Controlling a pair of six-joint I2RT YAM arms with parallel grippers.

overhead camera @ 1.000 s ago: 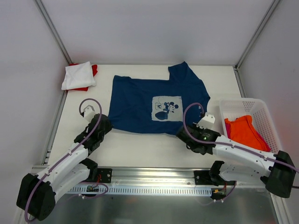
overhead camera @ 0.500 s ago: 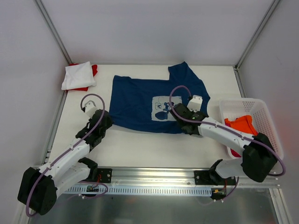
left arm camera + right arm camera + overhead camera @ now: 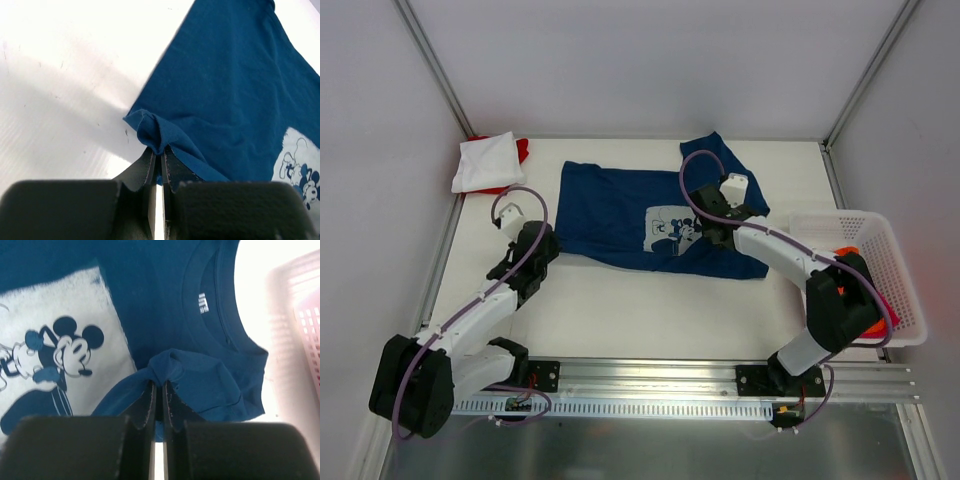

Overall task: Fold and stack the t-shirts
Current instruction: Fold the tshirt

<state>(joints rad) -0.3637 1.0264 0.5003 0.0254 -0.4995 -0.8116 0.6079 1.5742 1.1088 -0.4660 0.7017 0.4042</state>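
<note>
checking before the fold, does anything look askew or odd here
The navy t-shirt lies crooked and rumpled: the right gripper pinches bunched cloth beside the collar, the left gripper a puckered hem corner. No damage shows.

No legible text in any view. Navy t-shirt (image 3: pixel 150 285): small white printed mark (image 3: pixel 202 303) inside the back of the collar, characters too blurred to read. Pale chest print (image 3: pixel 60 350) beside the collar: cartoon mouse, any lettering indistinct.
</note>
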